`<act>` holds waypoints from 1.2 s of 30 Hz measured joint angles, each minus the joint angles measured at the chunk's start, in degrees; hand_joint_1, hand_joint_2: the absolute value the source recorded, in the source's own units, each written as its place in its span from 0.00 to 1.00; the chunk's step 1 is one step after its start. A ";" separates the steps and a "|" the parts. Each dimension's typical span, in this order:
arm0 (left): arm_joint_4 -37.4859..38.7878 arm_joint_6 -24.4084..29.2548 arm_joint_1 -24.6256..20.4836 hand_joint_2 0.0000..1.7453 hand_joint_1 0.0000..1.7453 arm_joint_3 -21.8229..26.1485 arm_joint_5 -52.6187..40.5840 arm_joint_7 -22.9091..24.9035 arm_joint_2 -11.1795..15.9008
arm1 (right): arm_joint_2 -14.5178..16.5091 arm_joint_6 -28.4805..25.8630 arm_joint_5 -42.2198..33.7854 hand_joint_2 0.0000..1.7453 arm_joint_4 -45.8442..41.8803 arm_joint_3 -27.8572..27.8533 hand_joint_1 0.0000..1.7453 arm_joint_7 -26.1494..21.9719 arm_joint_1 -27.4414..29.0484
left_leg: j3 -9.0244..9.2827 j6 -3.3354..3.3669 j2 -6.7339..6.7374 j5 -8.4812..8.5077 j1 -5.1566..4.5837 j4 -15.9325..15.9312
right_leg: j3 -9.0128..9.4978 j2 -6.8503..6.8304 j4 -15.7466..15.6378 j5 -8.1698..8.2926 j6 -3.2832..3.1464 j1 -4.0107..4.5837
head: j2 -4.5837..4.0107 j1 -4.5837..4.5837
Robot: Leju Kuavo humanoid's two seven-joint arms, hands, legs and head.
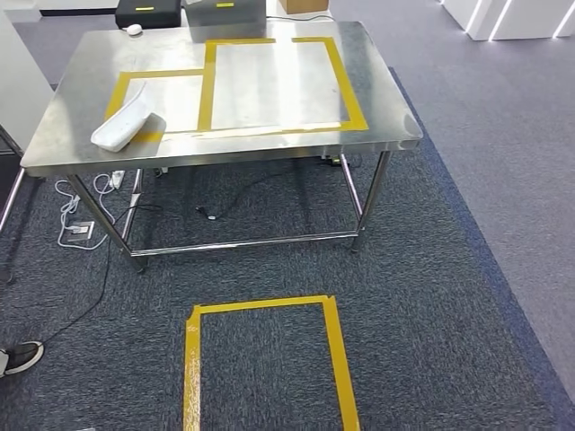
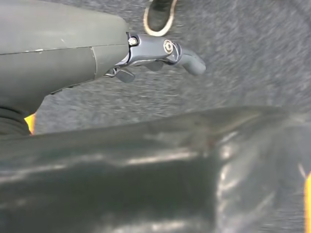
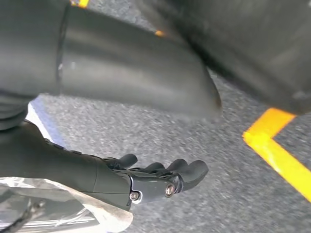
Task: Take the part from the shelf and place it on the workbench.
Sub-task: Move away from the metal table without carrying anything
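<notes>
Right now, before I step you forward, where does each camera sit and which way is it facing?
Head view: high on the body, facing forward and down at the stainless steel table, the white plastic part on it, and the yellow floor tape square.
Left wrist view: behind the left hand, facing down at grey carpet and a dark shoe.
Right wrist view: behind the right hand, facing down at carpet and yellow tape.
Shared: head and left wrist views both catch the shoe.
</notes>
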 joint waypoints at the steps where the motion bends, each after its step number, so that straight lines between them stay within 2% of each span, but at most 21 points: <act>1: 1.74 0.02 -0.37 0.00 0.00 -0.30 -0.92 -0.08 -0.21 | -0.08 -0.20 -0.33 1.00 0.00 0.13 0.00 0.13 -0.02 | -0.74 -0.09 0.05 0.60 0.00 0.05 | -0.21 -0.01 2.70 -0.63 0.19 -0.10 | 0.00 0.02; 3: 5.22 0.18 -1.09 0.00 0.00 -1.29 -3.08 -0.15 -0.54 | -0.20 -0.50 -1.15 1.00 0.00 0.37 0.00 0.21 -0.03 | -2.21 -0.35 0.15 1.73 0.03 0.24 | 1.76 -0.02 3.32 1.60 0.44 -0.29 | 0.00 0.02; 4: 6.70 0.31 -1.38 0.00 0.00 -1.94 -4.18 -0.12 -0.68 | -0.27 -0.55 -1.64 1.00 0.00 0.45 0.00 0.16 -0.06 | -2.89 -0.54 0.18 2.22 0.06 0.41 | 4.26 -0.02 0.64 3.27 0.49 -0.38 | 0.00 0.02; 6: 9.15 0.65 -1.99 0.00 0.00 -3.42 -6.36 0.18 -0.85 | -0.34 -0.57 -2.78 0.50 0.00 0.51 0.00 -0.12 -0.23 | -3.83 -1.07 0.14 2.98 -0.03 0.97 | 10.54 0.05 -7.89 3.81 0.32 -0.47 | 0.00 0.10; 8: 11.40 1.01 -2.58 0.00 0.00 -5.15 -8.41 0.88 -0.94 | -0.36 -0.48 -3.92 0.00 -0.01 0.55 0.00 -0.37 -0.37 | -4.20 -1.70 0.10 3.67 -0.21 1.40 | 13.72 0.11 -13.26 2.38 -0.46 -0.37 | 0.00 0.08; 11: 13.87 1.75 -2.94 0.00 0.00 -7.38 -9.61 1.53 -1.00 | -0.33 -0.34 -4.92 0.00 0.00 0.70 0.00 -0.44 -0.20 | -4.62 -2.70 -0.02 3.67 -0.03 1.93 | 13.29 -0.09 -13.94 2.74 -2.12 -0.30 | 0.00 -0.18; 13: 14.80 2.14 -2.91 0.00 0.00 -8.17 -9.58 1.56 -1.15 | -0.33 -0.49 -5.28 0.00 0.01 0.81 0.00 -0.46 -0.10 | -6.03 -3.29 -0.21 -0.04 0.17 5.97 | 12.64 -0.36 -14.01 3.50 -3.04 -0.37 | 0.00 -0.35; 15: 15.42 2.21 -2.99 0.00 0.00 -8.72 -9.56 1.56 -1.29 | -0.35 -0.69 -5.56 0.00 0.01 0.86 0.00 -0.51 -0.07 | -8.23 -3.66 -0.28 -5.12 0.28 13.77 | 11.88 -0.50 -13.94 4.09 -3.39 -0.19 | 0.00 -0.48; 16: 15.61 2.21 -3.03 0.00 0.00 -8.94 -9.56 1.56 -1.31 | -0.35 -0.75 -5.77 0.00 0.01 0.88 0.00 -0.55 -0.03 | -8.80 -3.71 -0.28 -6.49 0.30 16.83 | 11.55 -0.52 -13.88 4.32 -3.38 -0.09 | 0.00 -0.48; 17: 15.77 2.21 -3.05 0.00 0.00 -9.16 -9.56 1.56 -1.31 | -0.35 -0.80 -6.12 0.00 0.00 0.89 0.00 -0.60 0.03 | -8.52 -3.67 -0.30 -6.73 0.30 18.11 | 11.32 -0.52 -13.81 4.50 -3.33 -0.01 | 0.00 -0.48; 18: 15.86 2.21 -3.06 0.00 0.00 -9.36 -9.56 1.57 -1.31 | -0.35 -0.85 -6.56 0.00 0.00 0.89 0.00 -0.68 0.09 | -7.17 -3.52 -0.31 -5.81 0.29 16.95 | 11.23 -0.52 -13.70 4.61 -3.28 0.05 | 0.00 -0.48; 20: 15.96 2.21 -3.08 0.00 0.00 -9.66 -9.59 1.58 -1.30 | -0.35 -0.92 -7.50 0.00 -0.01 0.87 0.00 -0.95 0.15 | -2.38 -2.86 -0.40 -2.65 0.22 9.49 | 11.18 -0.50 -13.47 4.71 -3.19 0.14 | -0.01 -0.47; 22: 16.11 2.22 -3.13 0.00 0.00 -9.88 -9.62 1.66 -1.29 | -0.35 -1.01 -8.19 0.00 -0.09 0.85 0.00 -1.20 0.14 | 1.14 -2.14 -0.51 -1.03 0.00 3.09 | 10.85 -0.42 -13.18 4.83 -2.85 0.26 | -0.01 -0.43; 25: 16.33 2.29 -3.18 0.00 0.00 -10.20 -9.66 1.86 -1.33 | -0.38 -1.04 -8.81 0.00 -0.29 0.83 0.00 -1.31 0.21 | 1.60 -1.43 -0.39 -1.05 -0.12 1.07 | 10.27 -0.24 -12.99 5.11 -1.96 0.30 | 0.00 -0.43; 27: 16.37 2.42 -3.24 0.00 0.00 -10.42 -9.75 1.97 -1.42 | -0.48 -1.00 -9.23 0.00 -0.43 0.83 0.00 -1.34 0.26 | 1.49 -0.83 0.06 -0.73 0.18 0.25 | 9.28 -0.07 -11.54 3.95 -1.31 0.31 | 0.00 -0.27; 30: 16.42 2.59 -3.32 0.00 0.00 -10.69 -9.88 2.06 -1.53 | -0.55 -0.89 -9.58 0.00 -0.54 0.84 0.00 -1.35 0.35 | 1.08 -0.36 1.01 -0.36 0.29 -0.02 | 4.17 0.03 -1.48 -1.01 -0.38 -0.11 | 0.00 0.12; 31: 16.46 2.58 -3.32 0.00 0.00 -10.78 -9.92 2.08 -1.57 | -0.55 -0.87 -9.64 0.00 -0.56 0.84 0.00 -1.35 0.45 | 0.96 -0.34 1.43 -0.34 0.26 0.06 | 2.45 0.02 2.02 -2.06 -0.13 -0.24 | 0.00 0.17; 32: 16.51 2.58 -3.31 0.00 0.00 -10.86 -9.97 2.08 -1.60 | -0.55 -0.85 -9.71 0.00 -0.57 0.85 0.00 -1.34 0.57 | 0.88 -0.34 1.86 -0.34 0.25 0.15 | 1.59 -0.01 3.72 -2.03 0.06 -0.34 | 0.00 0.17; 33: 16.54 2.58 -3.33 0.00 0.00 -10.91 -10.01 2.08 -1.64 | -0.57 -0.83 -9.79 0.00 -0.58 0.85 0.00 -1.33 0.68 | 0.83 -0.37 2.30 -0.36 0.26 0.27 | 1.84 -0.10 3.10 -0.88 0.20 -0.44 | 0.00 0.17; 34: 16.58 2.58 -3.36 0.00 0.00 -10.94 -10.02 2.08 -1.67 | -0.63 -0.82 -9.87 0.00 -0.59 0.85 0.00 -1.31 0.73 | 0.81 -0.46 2.77 -0.43 0.27 0.43 | 3.29 -0.42 0.07 1.16 0.27 -0.55 | 0.00 0.17; 36: 16.60 2.57 -3.42 0.00 0.00 -10.99 -10.07 2.09 -1.77 | -0.77 -0.79 -10.02 0.00 -0.62 0.85 0.00 -1.27 0.60 | 0.84 -0.89 3.65 -0.69 0.12 0.90 | 7.12 -2.60 -8.10 4.49 0.11 -0.60 | 0.00 0.20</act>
